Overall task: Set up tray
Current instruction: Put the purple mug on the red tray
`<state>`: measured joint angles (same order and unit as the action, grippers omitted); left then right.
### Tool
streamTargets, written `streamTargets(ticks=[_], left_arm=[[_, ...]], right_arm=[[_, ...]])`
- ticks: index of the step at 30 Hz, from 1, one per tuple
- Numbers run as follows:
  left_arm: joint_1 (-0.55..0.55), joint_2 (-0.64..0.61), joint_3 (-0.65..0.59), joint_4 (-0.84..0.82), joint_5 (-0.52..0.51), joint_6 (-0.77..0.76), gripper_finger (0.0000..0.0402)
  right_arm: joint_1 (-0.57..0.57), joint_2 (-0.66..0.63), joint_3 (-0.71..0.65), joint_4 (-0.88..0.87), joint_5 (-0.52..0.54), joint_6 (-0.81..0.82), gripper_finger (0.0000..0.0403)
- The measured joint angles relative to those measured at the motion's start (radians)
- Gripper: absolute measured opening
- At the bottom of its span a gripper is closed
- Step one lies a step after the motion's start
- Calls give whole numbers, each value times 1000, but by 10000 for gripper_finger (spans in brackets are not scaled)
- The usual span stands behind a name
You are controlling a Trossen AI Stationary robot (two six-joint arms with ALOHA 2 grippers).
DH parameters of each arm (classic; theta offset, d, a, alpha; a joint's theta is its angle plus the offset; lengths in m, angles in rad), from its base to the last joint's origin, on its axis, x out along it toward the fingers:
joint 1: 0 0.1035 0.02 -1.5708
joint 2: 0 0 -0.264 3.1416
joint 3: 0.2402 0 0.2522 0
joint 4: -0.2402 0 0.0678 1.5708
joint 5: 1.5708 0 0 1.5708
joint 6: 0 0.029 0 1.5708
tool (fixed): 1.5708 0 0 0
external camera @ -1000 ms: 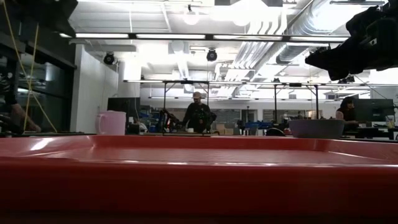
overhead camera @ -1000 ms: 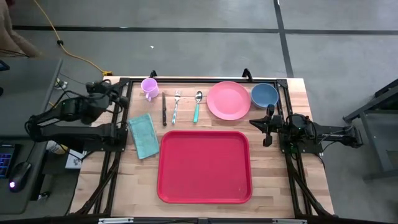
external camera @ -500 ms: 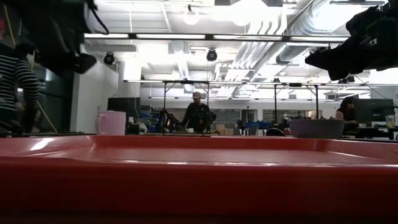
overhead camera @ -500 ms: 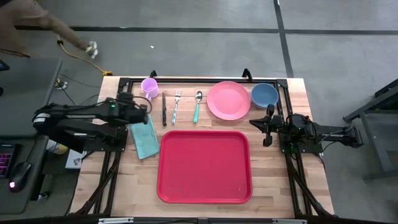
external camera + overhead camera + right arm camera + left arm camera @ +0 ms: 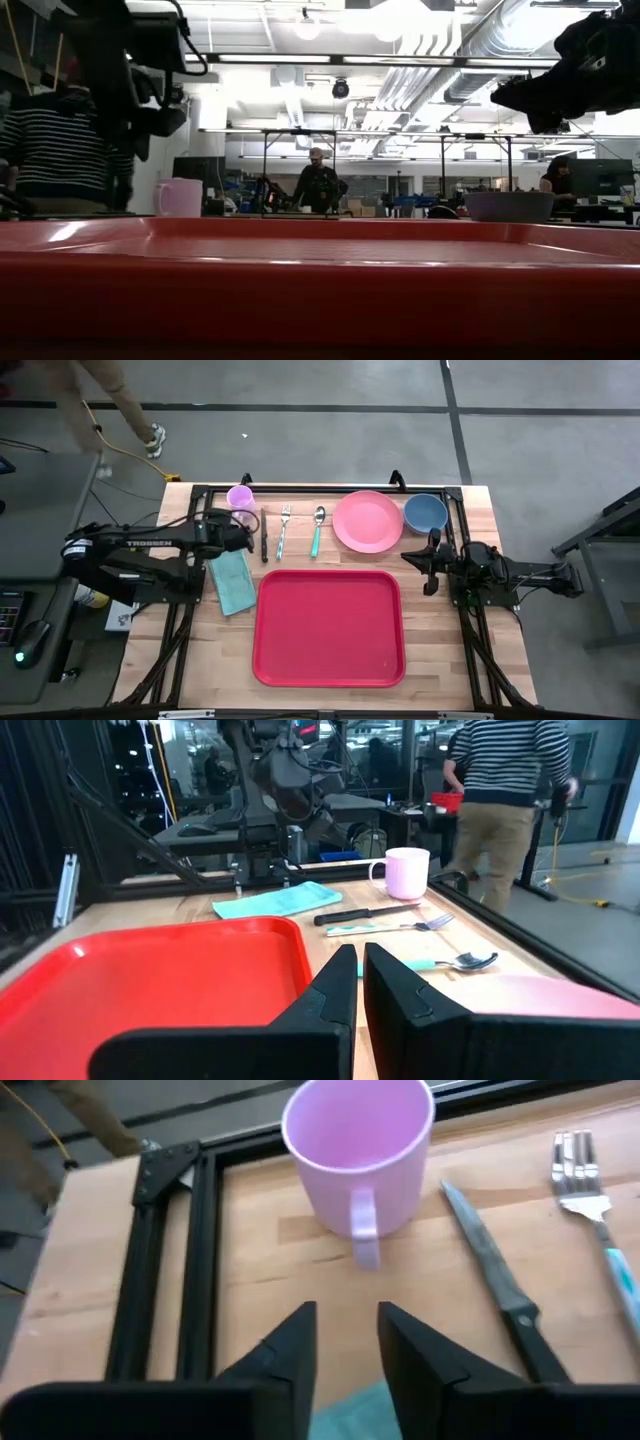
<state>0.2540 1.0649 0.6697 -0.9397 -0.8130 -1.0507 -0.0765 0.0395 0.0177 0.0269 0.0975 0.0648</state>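
The red tray (image 5: 328, 628) lies flat on the table's near middle. Along the far side, from the left, stand or lie a purple mug (image 5: 239, 498), a black knife (image 5: 264, 535), a fork (image 5: 283, 530), a spoon (image 5: 317, 530), a pink plate (image 5: 367, 520) and a blue bowl (image 5: 425, 512). A teal cloth (image 5: 232, 580) lies flat left of the tray. My left gripper (image 5: 346, 1342) hovers open over the cloth's far end, slanting down toward the mug (image 5: 358, 1155) with its handle facing it. My right gripper (image 5: 410, 557) waits shut at the table's right, off the tray's far right corner.
A black frame rail (image 5: 300, 489) runs along the table's far edge and down both sides. A person in a striped top (image 5: 60, 150) walks past beyond the far left corner. In the left wrist view the knife (image 5: 495, 1270) lies just beside the mug.
My left arm has moved a little toward the right and come down, and it now stands over the cloth's far end, near the mug. A person has walked in past the far left corner. Nothing on the table has moved.
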Motion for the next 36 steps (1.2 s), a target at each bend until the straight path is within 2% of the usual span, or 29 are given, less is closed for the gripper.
streamTargets(ticks=[8, 13, 19, 28, 36], left_arm=[[111, 0, 0, 34, 42, 52, 269], [176, 16, 0, 93, 74, 90, 315], [264, 82, 0, 250, 120, 215, 320], [305, 217, 0, 286, 128, 212, 317], [304, 281, 0, 350, 124, 182, 321]], right_arm=[[0, 0, 0, 0, 0, 131, 0], [0, 0, 0, 0, 0, 208, 0], [0, 0, 0, 0, -1, 249, 0], [0, 0, -2, 55, -65, 249, 0], [0, 0, -2, 93, -116, 274, 0]])
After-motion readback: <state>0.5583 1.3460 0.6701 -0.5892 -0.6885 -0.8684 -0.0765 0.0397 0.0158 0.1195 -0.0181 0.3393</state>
